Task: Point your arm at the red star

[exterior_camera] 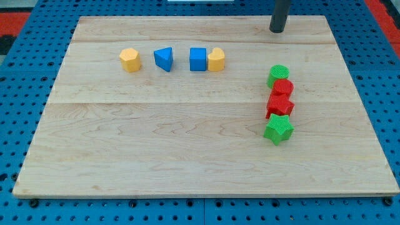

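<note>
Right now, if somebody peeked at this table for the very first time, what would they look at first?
Probably the tight column of four blocks at the view's right: a green round block on top, then a red round block, the red star and a green star, each touching the next. Next, the row near the top left: yellow block, blue triangle, and a blue cube touching another yellow block. My tip sits beyond the column, clear of it.

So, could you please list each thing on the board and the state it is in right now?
My tip: view's top, touching no block.
Green cylinder: top of column.
Red cylinder: touching it below.
Red star: next down.
Green star: column's bottom.
Yellow hexagon: alone.
Blue triangle: alone.
Blue cube: against yellow block.
</note>
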Available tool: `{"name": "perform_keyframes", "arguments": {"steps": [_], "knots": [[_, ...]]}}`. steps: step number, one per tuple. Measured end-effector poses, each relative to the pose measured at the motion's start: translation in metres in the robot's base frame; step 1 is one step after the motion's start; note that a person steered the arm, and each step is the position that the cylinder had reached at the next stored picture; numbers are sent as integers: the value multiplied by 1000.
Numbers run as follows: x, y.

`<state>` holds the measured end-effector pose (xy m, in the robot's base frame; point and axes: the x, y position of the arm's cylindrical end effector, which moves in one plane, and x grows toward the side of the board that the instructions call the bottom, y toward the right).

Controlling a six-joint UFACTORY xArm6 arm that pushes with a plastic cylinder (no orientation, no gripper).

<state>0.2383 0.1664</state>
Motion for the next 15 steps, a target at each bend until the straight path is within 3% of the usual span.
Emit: {"name": "perform_keyframes", "arguments": {"steps": [5,8,10,13,14,15], "knots": [[13,-5],[104,-72],[116,-79],[164,-91],[203,-91],[207,-91]]}}
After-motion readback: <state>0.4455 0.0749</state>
